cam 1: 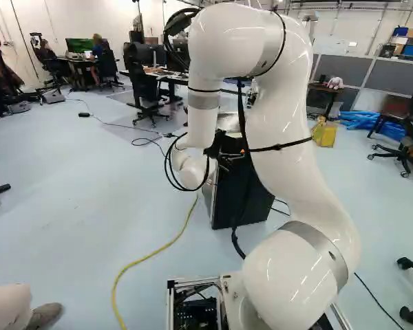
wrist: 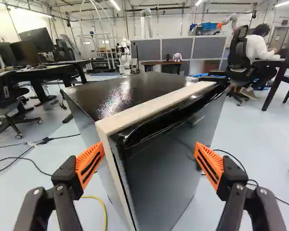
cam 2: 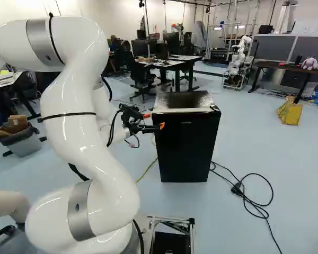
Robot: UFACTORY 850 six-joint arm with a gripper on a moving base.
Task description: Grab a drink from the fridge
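Black and upright, the fridge (wrist: 159, 178) has its pale vertical edge (wrist: 116, 178) ahead of the gripper (wrist: 149, 153), whose two fingers are wide apart, holding nothing.

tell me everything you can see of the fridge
The fridge is a small, boxy black unit standing upright on the floor. Its flat top is glossy, with speckled glare. A pale strip borders the top edge and runs down one upright edge; a dark recess lies beneath its top stretch. No interior shows, so it looks closed. The open fingers stand apart before its near corner; whether either touches it, I cannot tell.
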